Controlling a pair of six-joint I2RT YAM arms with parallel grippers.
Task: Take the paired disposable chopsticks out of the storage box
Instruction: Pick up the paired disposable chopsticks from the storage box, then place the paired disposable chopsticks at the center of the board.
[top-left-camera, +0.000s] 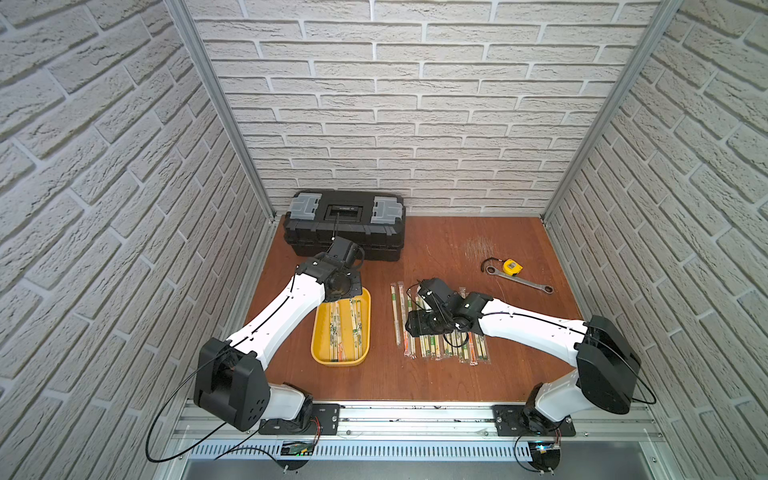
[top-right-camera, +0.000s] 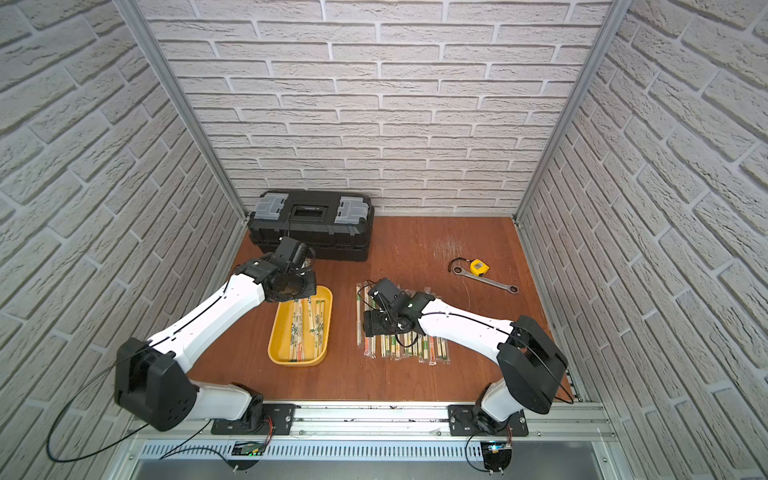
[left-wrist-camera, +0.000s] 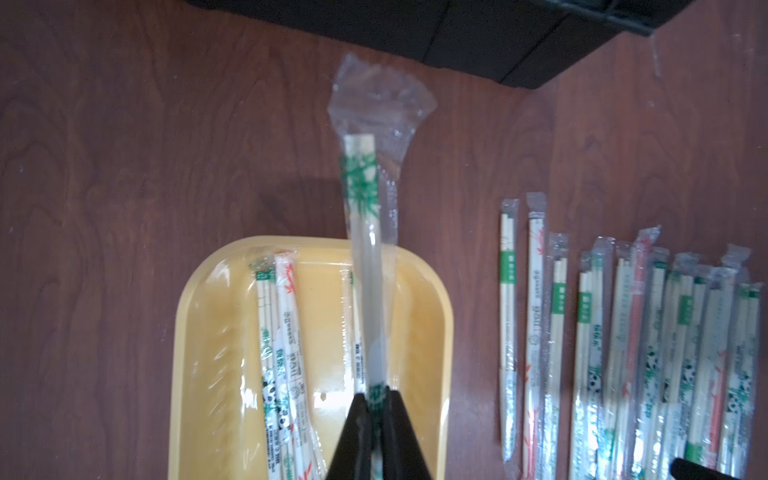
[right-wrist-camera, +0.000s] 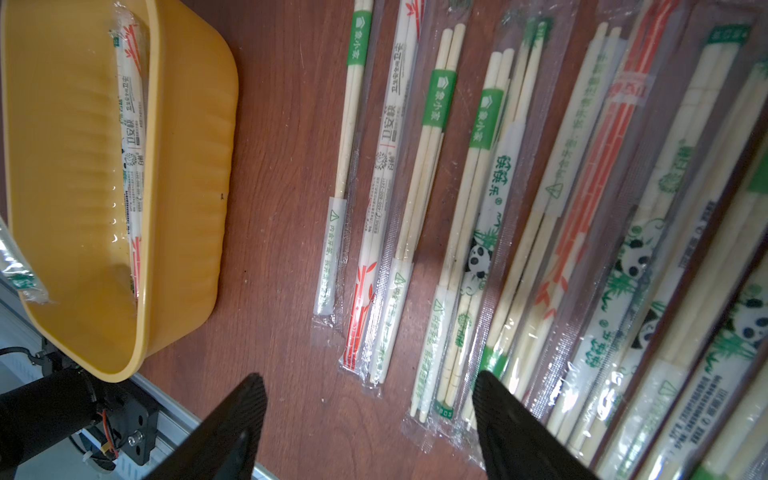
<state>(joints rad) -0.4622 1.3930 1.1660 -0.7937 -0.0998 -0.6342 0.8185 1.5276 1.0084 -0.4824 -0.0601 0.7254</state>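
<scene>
The table (top-left-camera: 436, 382) carries a toolbox (top-left-camera: 345, 232) at eleven o'clock, a tray (top-left-camera: 338, 362) at nine, a row of chopsticks (top-left-camera: 432, 348) near centre, and a tape measure (top-left-camera: 512, 266) and wrench (top-left-camera: 524, 282) at two.

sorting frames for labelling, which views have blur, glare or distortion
Left wrist view: soft overall, the held chopstick pair blurred, glare spots on the yellow tray. Right wrist view: laid-out sleeves sharp, jaws blurred. In both top views the wide lens splays the brick walls.
</scene>
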